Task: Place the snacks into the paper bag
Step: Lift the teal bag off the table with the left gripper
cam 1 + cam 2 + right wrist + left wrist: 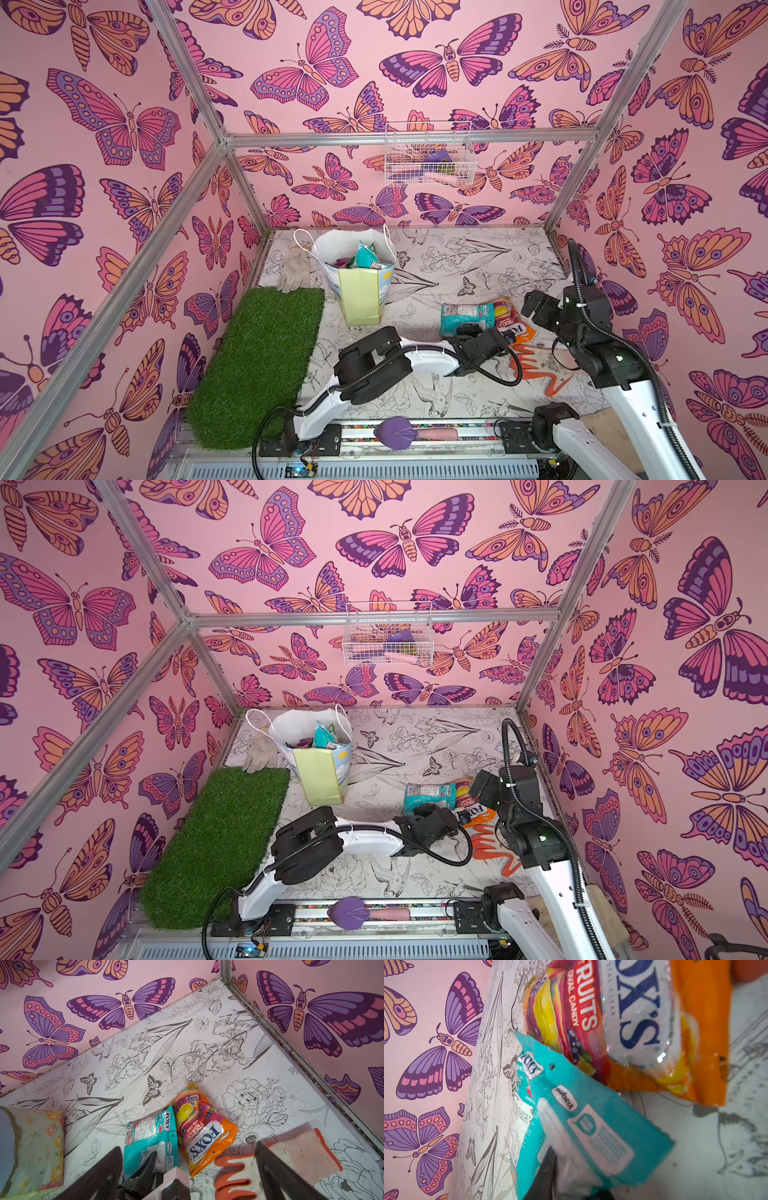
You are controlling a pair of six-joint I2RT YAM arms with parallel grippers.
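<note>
A teal snack packet (464, 318) (145, 1142) lies on the printed table beside an orange Fox's bag (513, 322) (205, 1136), right of centre in both top views. My left gripper (468, 331) (571, 1180) is shut on the teal packet's near edge. One dark finger (150, 1164) presses on its top, and that end of the packet bends up. My right gripper (535, 305) (187, 1147) hangs open just right of the orange bag, holding nothing. The paper bag (359, 299) (322, 781) stands upright at the back left with several snacks (366, 257) poking out.
An orange-and-grey glove (540, 368) (291, 1153) lies under the right arm. A grey-white glove (295, 268) lies left of the bag, behind a green grass mat (257, 365). A white wire basket (428, 160) hangs on the back wall. A purple tool (395, 432) rests on the front rail.
</note>
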